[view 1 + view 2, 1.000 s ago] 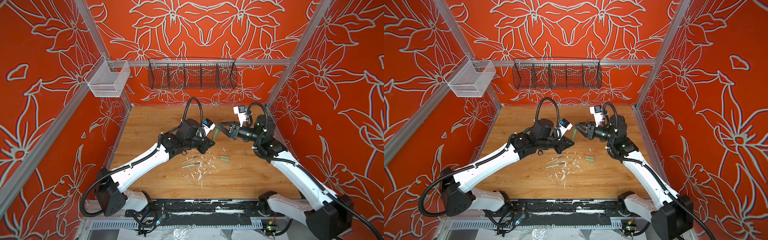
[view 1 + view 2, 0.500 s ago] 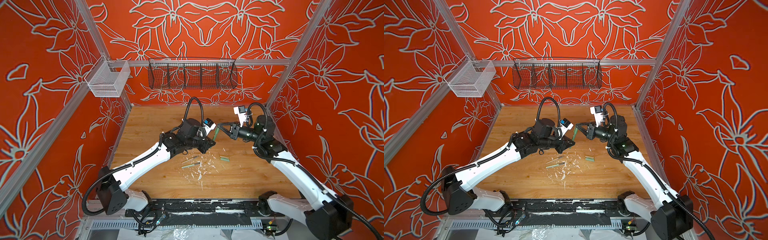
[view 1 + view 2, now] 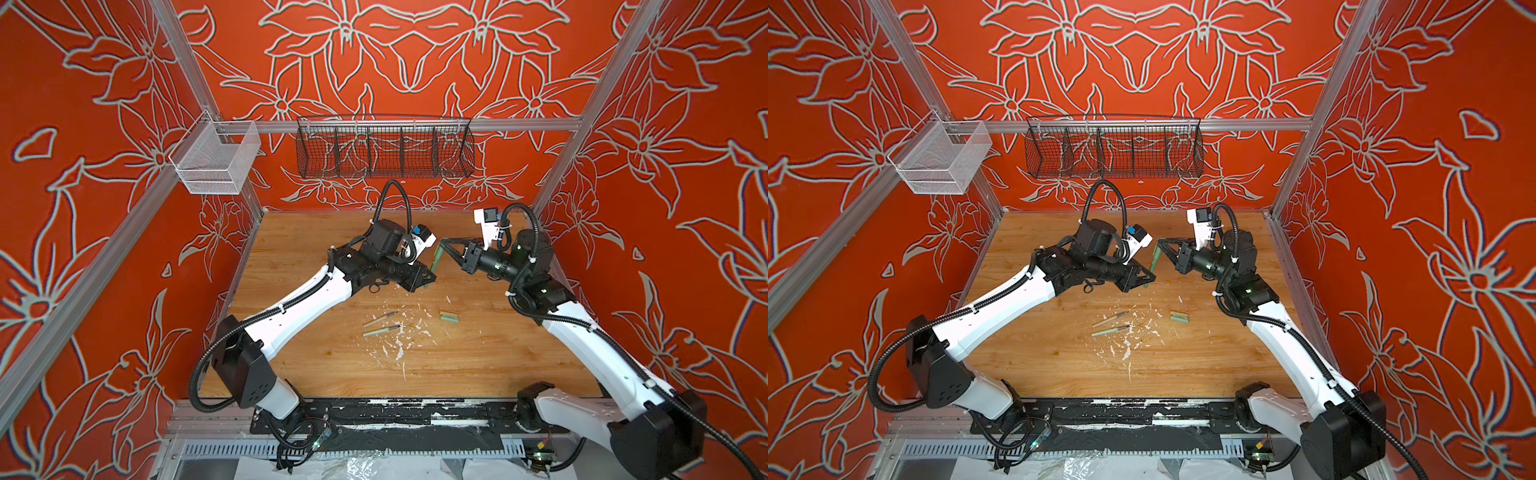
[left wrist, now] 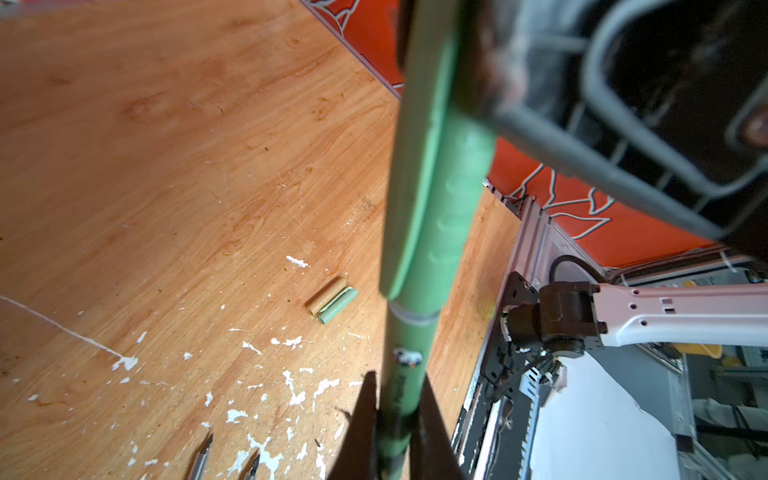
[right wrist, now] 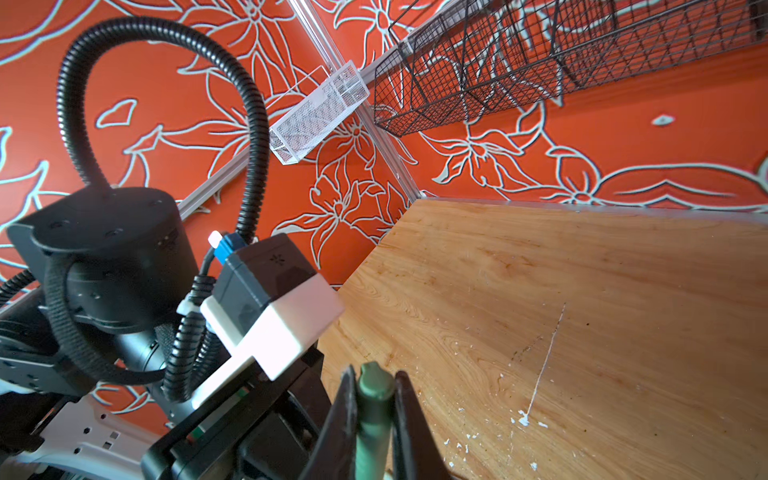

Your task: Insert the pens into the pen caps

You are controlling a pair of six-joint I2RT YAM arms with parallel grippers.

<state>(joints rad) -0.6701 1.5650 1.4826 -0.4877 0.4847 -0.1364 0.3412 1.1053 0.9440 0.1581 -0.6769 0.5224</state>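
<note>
Held off the table (image 3: 498, 353), the dark green pen (image 4: 405, 374) has the left jaws pinching its barrel end and the right jaws clamped on its cap (image 4: 444, 178), both on one long axis.

Black wire basket (image 3: 384, 166) and white mesh bin (image 3: 208, 176) hang above wooden tabletop (image 3: 291, 245).

The wooden table (image 3: 316, 249) bears a beige pen (image 3: 380, 319), a mint pen (image 3: 381, 331), two touching pen caps (image 3: 450, 317) and scattered white flecks (image 3: 400, 354).

green pen (image 4: 409, 340), beige cap (image 4: 327, 296), mint cap (image 4: 338, 307); orange floral walls (image 3: 83, 166)
</note>
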